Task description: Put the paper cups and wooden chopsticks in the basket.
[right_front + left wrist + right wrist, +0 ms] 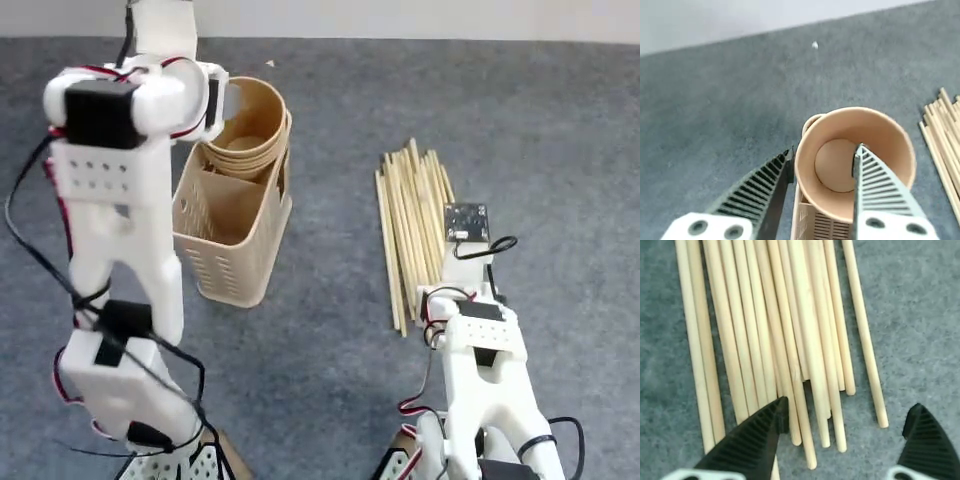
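Left gripper stands partly open astride a paper cup's rim, one finger inside and one outside, with the cup nested in the basket. At the basket's three o'clock, right gripper hangs wide open and empty over wooden chopsticks on grey carpet.

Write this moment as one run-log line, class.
left pincer: open, astride paper cup wall | paper cup: in basket | right pincer: open over wooden chopsticks | wooden chopsticks: not yet grasped
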